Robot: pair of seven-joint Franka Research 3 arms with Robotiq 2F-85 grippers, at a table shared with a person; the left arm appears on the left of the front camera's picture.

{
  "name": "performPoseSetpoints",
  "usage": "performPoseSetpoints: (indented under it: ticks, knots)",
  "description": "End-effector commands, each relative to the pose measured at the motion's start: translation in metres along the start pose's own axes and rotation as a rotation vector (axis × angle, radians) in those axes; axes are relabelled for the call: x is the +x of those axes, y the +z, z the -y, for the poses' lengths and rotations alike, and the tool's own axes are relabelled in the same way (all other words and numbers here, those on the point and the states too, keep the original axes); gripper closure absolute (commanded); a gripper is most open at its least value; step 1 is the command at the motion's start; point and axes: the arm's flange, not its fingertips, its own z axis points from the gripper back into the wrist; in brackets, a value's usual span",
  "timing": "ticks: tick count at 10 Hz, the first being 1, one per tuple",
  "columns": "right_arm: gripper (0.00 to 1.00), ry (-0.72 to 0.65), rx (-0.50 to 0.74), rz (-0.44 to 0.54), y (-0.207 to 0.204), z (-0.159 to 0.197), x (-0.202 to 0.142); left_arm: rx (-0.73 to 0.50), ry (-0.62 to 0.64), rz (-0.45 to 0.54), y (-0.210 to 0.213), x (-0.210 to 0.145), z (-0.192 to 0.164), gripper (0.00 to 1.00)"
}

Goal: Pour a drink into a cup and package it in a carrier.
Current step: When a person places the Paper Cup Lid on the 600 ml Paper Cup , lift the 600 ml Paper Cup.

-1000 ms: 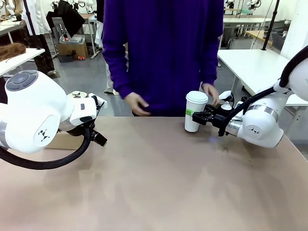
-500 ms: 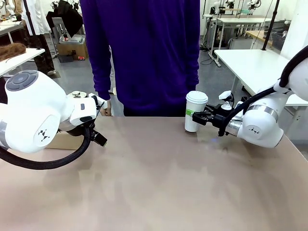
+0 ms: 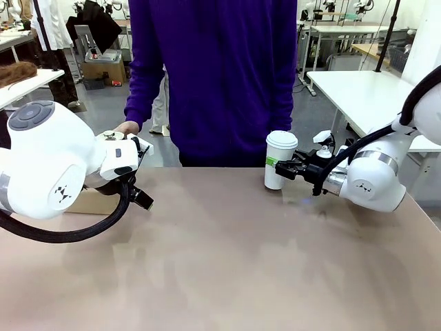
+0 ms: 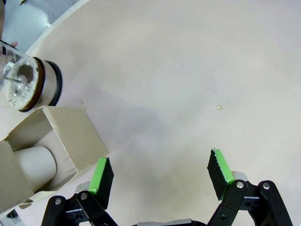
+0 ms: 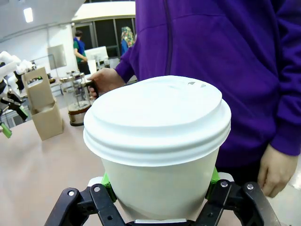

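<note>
One move to go: right gripper, clamped on lidded cup, should carry it upright into carrier; left gripper hangs spread.

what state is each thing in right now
cup: upright on the table, white lid on
right gripper: shut on the cup
left gripper: open, holding nothing
carrier: upright on the table, open top
pitcher: upright beside the carrier, person's hand on its handle

Grey floor, white tables behind, a ceiling lamp lit.
</note>
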Motion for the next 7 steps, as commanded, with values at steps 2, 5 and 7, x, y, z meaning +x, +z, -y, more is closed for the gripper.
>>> performPoseSetpoints:
  ticks: [2,5,7]
  knots:
    - [0.2,0.035,-0.029,0.006,-0.009,-0.032,0.062,-0.002,0.001,0.001,0.0,0.0,0.0,0.0]
    - [0.2,0.031,-0.032,-0.005,-0.019,-0.065,0.12,-0.002,0.001,0.001,0.0,0.0,0.0,0.0]
    - [0.2,0.037,-0.022,-0.027,-0.011,-0.087,0.161,-0.002,0.001,0.001,0.0,0.0,0.0,0.0]
